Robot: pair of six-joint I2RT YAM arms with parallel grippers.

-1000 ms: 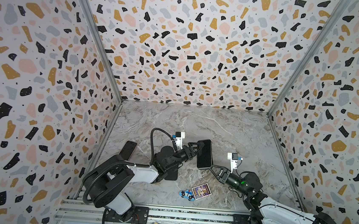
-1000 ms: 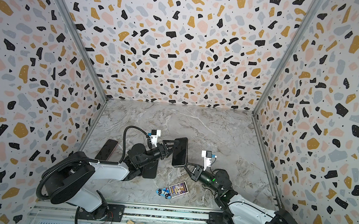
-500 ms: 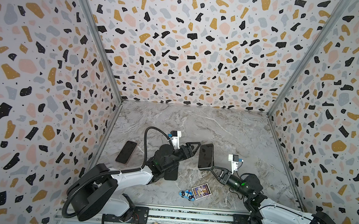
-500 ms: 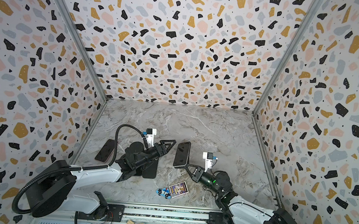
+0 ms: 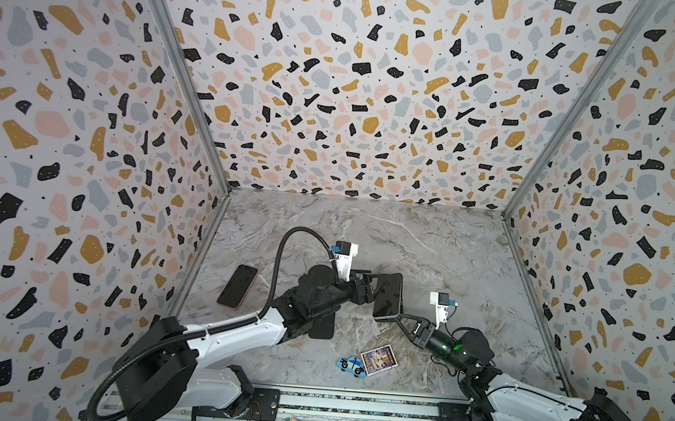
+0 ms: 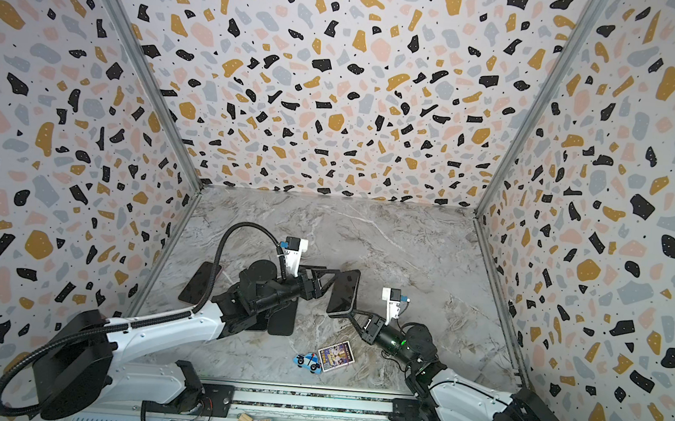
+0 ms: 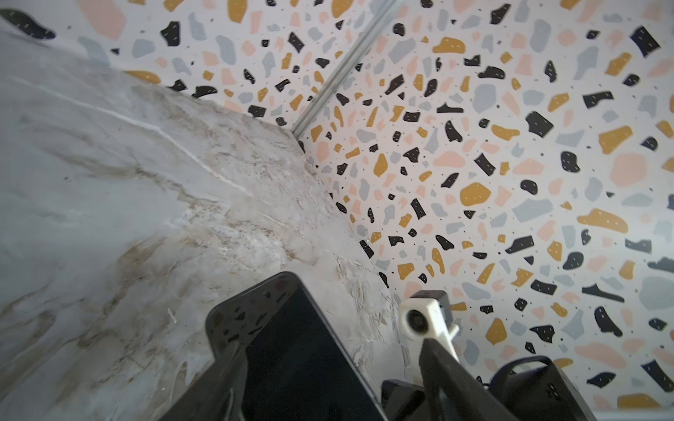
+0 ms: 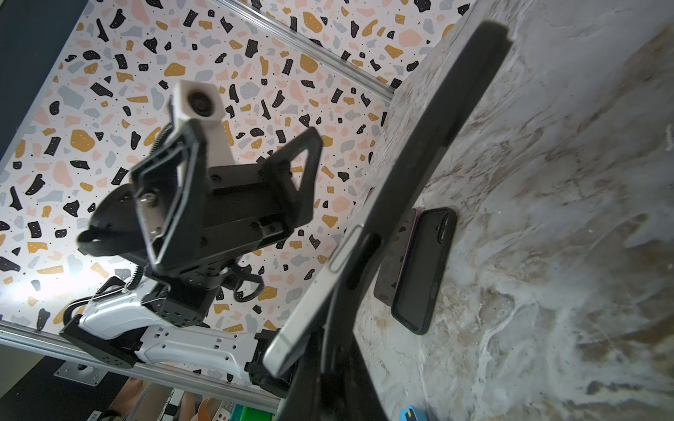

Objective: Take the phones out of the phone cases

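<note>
The phone shows a silver edge that stands a little apart from its black phone case at the end nearest my right gripper. The cased phone is held off the table, tilted up on end. My right gripper is shut on its lower end. My left gripper is open at the phone's upper left side. In the left wrist view the dark screen lies between the fingers, with one finger across its corner.
A second dark phone lies flat at the left near the wall. A black case lies under the left arm. A picture card and a blue toy car sit near the front.
The left gripper was at the phone a second ago, drew back to the left, and has now come back toward it. The right gripper kept its hold on the lower end.
</note>
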